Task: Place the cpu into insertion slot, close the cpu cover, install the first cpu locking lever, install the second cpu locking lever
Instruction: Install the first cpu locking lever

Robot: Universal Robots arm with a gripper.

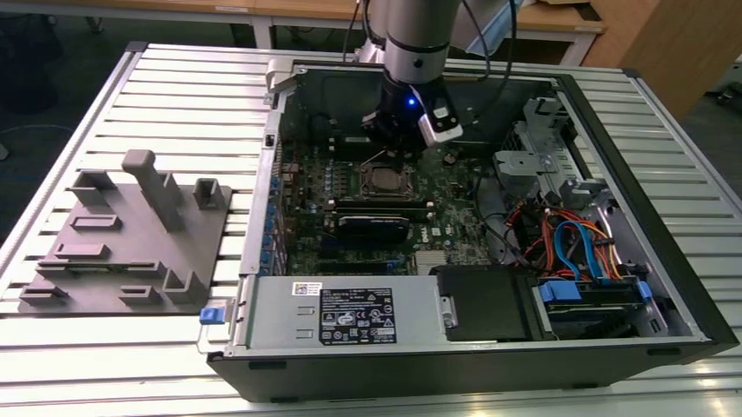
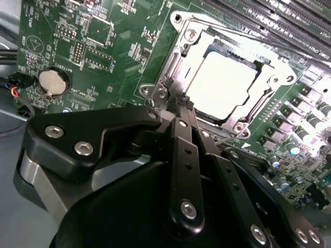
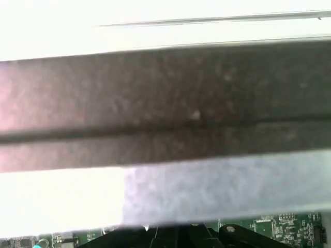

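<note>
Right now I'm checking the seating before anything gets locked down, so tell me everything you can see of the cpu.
The cpu is a flat square chip with a pale, dull metal top, glaring under the light in the second wrist view. It lies level in the insertion slot, framed by the silvery cpu cover around its edges, amid green circuit board. The gripper sits just beside the frame's corner, its fingers together, not touching the chip. In the exterior view it shows as a small square below the arm.

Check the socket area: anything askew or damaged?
Nothing stands out. The cpu sits flat and square in the slot, framed evenly by the cover; the gripper is at the cover's edge.
</note>
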